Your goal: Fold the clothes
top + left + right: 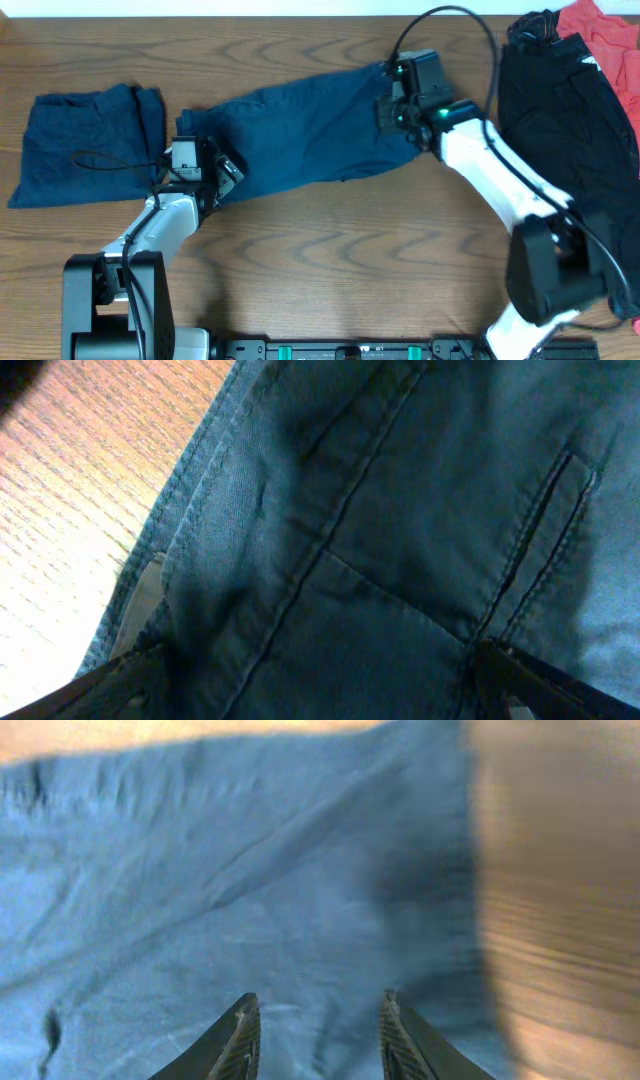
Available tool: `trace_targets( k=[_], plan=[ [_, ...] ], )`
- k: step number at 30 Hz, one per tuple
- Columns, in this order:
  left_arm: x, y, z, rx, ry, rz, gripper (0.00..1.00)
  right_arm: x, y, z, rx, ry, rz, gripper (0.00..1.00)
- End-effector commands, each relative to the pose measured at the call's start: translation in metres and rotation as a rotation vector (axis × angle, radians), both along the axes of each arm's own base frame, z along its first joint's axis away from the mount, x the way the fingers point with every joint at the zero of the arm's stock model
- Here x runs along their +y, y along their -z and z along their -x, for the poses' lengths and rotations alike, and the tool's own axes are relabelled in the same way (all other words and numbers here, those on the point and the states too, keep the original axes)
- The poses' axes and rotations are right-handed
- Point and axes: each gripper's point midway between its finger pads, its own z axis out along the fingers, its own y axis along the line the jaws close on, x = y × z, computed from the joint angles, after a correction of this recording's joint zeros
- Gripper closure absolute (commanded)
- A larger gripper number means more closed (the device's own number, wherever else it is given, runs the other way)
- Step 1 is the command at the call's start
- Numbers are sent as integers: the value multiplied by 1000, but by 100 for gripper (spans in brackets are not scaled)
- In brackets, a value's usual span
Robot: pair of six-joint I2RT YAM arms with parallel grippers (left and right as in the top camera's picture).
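A dark navy garment (310,125) lies spread across the middle of the table. My left gripper (222,172) is at its left end, low over the cloth. In the left wrist view the cloth (380,510) fills the frame with seams and a pocket slit, and the left gripper's (315,660) fingers are wide apart on it. My right gripper (390,105) is at the garment's right end. In the right wrist view its fingers (319,998) are partly open, well above the blue cloth (220,870), near its right edge. A second navy garment (90,145) lies folded at the far left.
A heap of black clothes (565,120) lies at the right, with a red garment (605,35) at the back right corner. Bare wooden table (350,250) shows in front of the garments. My left arm's black cable (105,160) hangs over the folded garment.
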Motion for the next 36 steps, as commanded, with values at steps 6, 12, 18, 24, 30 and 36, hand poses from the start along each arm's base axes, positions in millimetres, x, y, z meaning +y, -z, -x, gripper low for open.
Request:
trace_targets(
  k=[6, 12, 18, 24, 30, 36],
  plan=[
    [-4, 37, 38, 149, -2, 28, 2, 16, 90, 21, 212, -73, -12, 65],
    [-4, 38, 42, 162, -2, 29, 2, -23, 122, 36, 314, 64, 152, 68],
    [-5, 44, 67, 271, -3, 32, 2, -74, 131, 61, 436, 219, 311, 84],
    [-20, 48, 101, 408, 18, 119, 2, -108, 131, 75, 504, 303, 388, 84],
    [-25, 48, 132, 534, 28, 146, 2, -134, 130, 88, 555, 346, 462, 85],
    [-25, 44, 136, 544, 57, 141, 2, -161, 126, 98, 591, 434, 531, 87]
  ],
)
